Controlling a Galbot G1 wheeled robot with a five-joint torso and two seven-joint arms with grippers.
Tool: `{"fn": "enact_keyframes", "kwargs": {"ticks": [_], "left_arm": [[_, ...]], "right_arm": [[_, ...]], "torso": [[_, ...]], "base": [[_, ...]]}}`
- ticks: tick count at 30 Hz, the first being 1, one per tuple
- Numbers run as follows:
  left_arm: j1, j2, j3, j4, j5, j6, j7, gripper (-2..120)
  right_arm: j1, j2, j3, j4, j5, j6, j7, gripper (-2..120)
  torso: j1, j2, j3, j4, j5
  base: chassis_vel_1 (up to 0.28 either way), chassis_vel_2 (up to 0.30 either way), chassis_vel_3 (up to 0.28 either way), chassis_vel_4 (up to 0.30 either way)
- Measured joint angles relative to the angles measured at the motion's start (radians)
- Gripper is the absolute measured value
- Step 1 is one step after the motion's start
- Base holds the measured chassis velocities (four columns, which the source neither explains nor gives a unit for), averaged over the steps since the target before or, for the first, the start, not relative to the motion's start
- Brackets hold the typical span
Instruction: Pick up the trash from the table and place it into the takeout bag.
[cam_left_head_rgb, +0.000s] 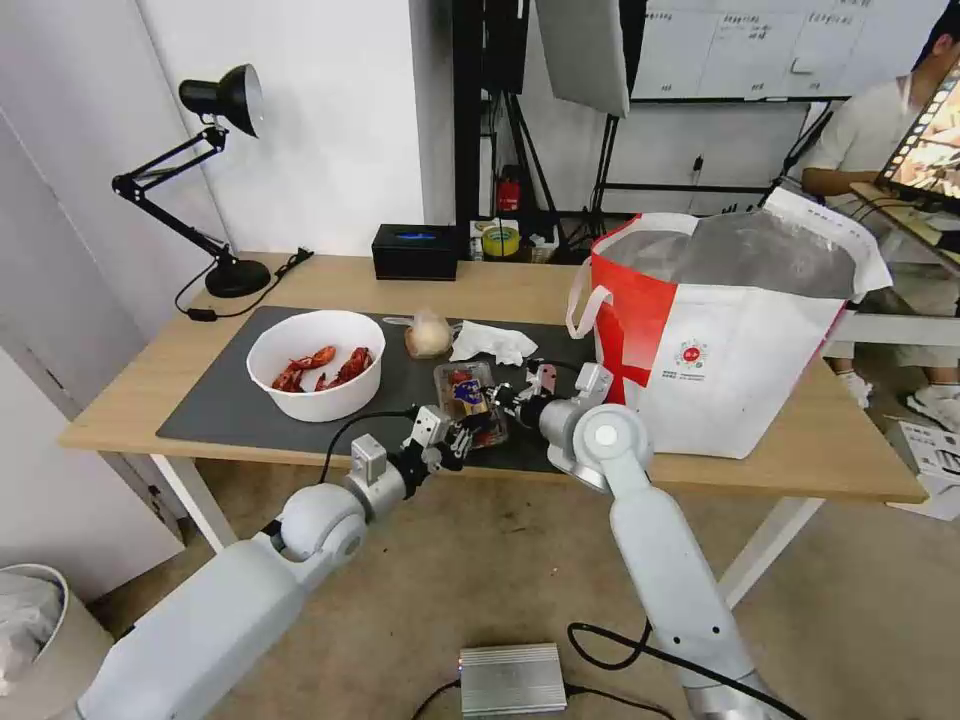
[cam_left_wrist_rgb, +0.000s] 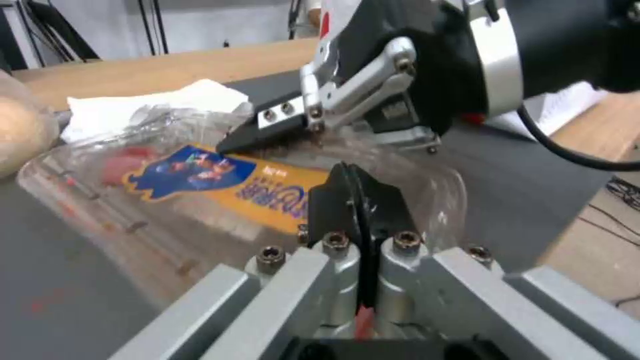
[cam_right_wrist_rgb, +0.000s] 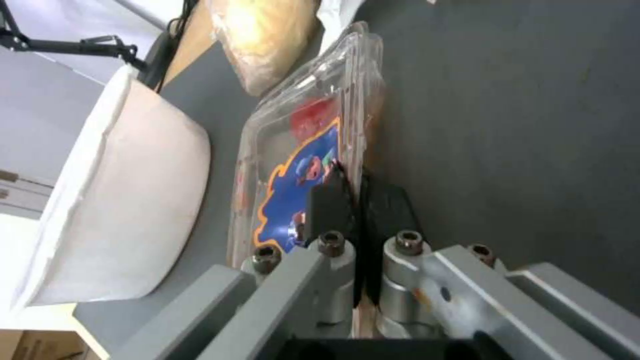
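Two grippers are gripping a clear tray (cam_left_head_rgb: 470, 398) as a cleanup of the table (cam_left_head_rgb: 150, 385) is getting under way, with every piece of trash apparently lying outside the bag (cam_left_head_rgb: 720, 340). The tray, a hinged plastic box with a blue-and-orange label across its lid and red stains and scraps showing through, is sitting on the grey mat (cam_left_head_rgb: 215, 400) near the mat's front edge, between the bowl (cam_left_head_rgb: 316, 363) and the bag. The left gripper (cam_left_head_rgb: 462, 436) is pinching the tray's near rim, its black pads (cam_left_wrist_rgb: 360, 210) pressed together on the thin plastic in the left wrist view. The right gripper (cam_left_head_rgb: 508, 397) is doing the same on the side nearest the bag, its pads (cam_right_wrist_rgb: 357, 207) drawn tight on the tray's edge in the right wrist view. The tray looks light and flimsy, and its lid appears to be flexing under the grip. The white bowl, holding red crayfish, is waiting on the mat away from the bag; a small bag with a beige lump (cam_left_head_rgb: 428, 335) and a crumpled tissue (cam_left_head_rgb: 490, 343) are lying just behind the tray. The red-and-white bag is standing open at the mat's right end, foil lining showing, so four items seem left to load.
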Motion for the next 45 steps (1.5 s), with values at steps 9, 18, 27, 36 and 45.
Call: {"fn": "enact_keyframes", "kwargs": {"ticks": [9, 18, 27, 36, 45], "left_arm": [[0.084, 0.057, -0.110, -0.072, -0.006, -0.016, 0.011, 0], [0.240, 0.080, -0.272, -0.155, -0.020, -0.045, 0.011, 0], [0.441, 0.017, -0.440, -0.243, 0.001, -0.069, -0.016, 0], [0.589, -0.070, -0.548, -0.304, 0.030, -0.076, -0.020, 28], [0.644, -0.126, -0.596, -0.345, 0.052, -0.077, -0.020, 62]], "right_arm": [[0.001, 0.002, 0.006, 0.000, 0.003, 0.000, -0.004, 0], [-0.005, -0.005, 0.022, 0.010, 0.004, 0.000, -0.031, 0], [-0.018, -0.028, 0.043, 0.078, 0.009, 0.001, -0.061, 0], [-0.024, -0.067, 0.071, 0.198, 0.043, 0.007, -0.067, 0], [0.054, -0.146, 0.140, 0.355, 0.106, 0.055, -0.036, 0]], "torso": [[0.000, 0.000, 0.000, 0.0000, 0.0000], [0.000, 0.000, 0.000, 0.0000, 0.0000], [0.000, 0.000, 0.000, 0.0000, 0.0001], [0.000, 0.000, 0.000, 0.0001, 0.0002], [0.000, 0.000, 0.000, -0.0001, 0.0002]], "base": [[0.000, 0.000, 0.000, 0.000], [0.000, 0.000, 0.000, 0.000], [0.000, 0.000, 0.000, 0.000], [0.000, 0.000, 0.000, 0.000], [0.000, 0.000, 0.000, 0.000]]}}
